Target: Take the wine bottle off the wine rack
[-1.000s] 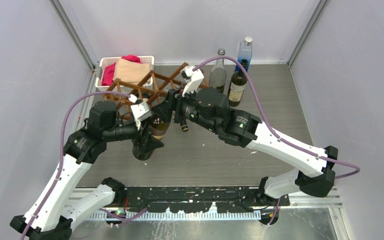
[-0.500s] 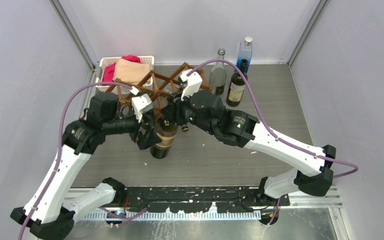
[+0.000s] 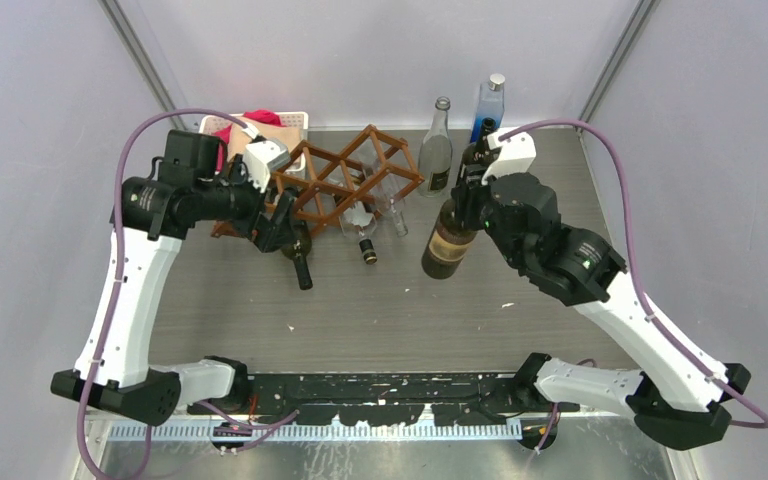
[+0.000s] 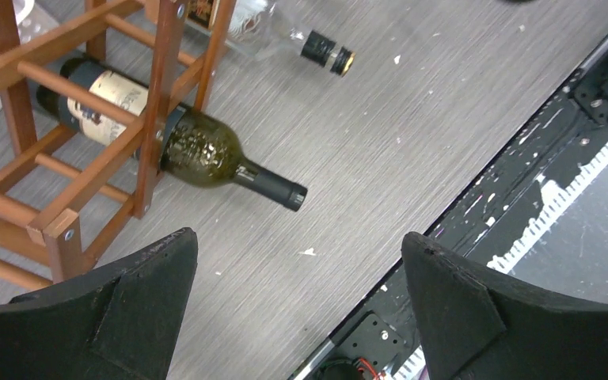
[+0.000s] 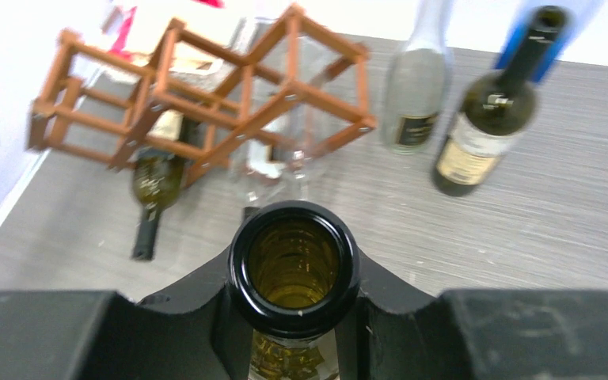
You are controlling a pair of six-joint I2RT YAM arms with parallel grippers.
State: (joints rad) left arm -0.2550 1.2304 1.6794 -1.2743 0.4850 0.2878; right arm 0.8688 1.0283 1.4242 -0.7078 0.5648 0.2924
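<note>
The brown wooden wine rack (image 3: 345,178) stands at the back left and also shows in the right wrist view (image 5: 206,103). My right gripper (image 3: 466,200) is shut on the neck of an upright amber-brown wine bottle (image 3: 447,242), right of the rack and apart from it; its open mouth (image 5: 294,265) sits between my jaws. My left gripper (image 3: 278,222) is open and empty at the rack's left front, with its fingers (image 4: 146,305) spread wide above the table. A green bottle (image 4: 206,150) lies in a lower cell with its neck pointing forward. A clear bottle (image 3: 365,235) also lies in the rack.
A white basket (image 3: 295,120) with cloths stands behind the rack. An upright clear bottle (image 5: 416,95), a dark green bottle (image 5: 483,134) and a blue bottle (image 3: 490,100) stand at the back right. The black base rail (image 3: 390,388) runs along the near edge.
Both grippers were at the amber bottle in front of the rack. The right one has carried it right and still holds it up off the table. The left has let go and swung back left.
</note>
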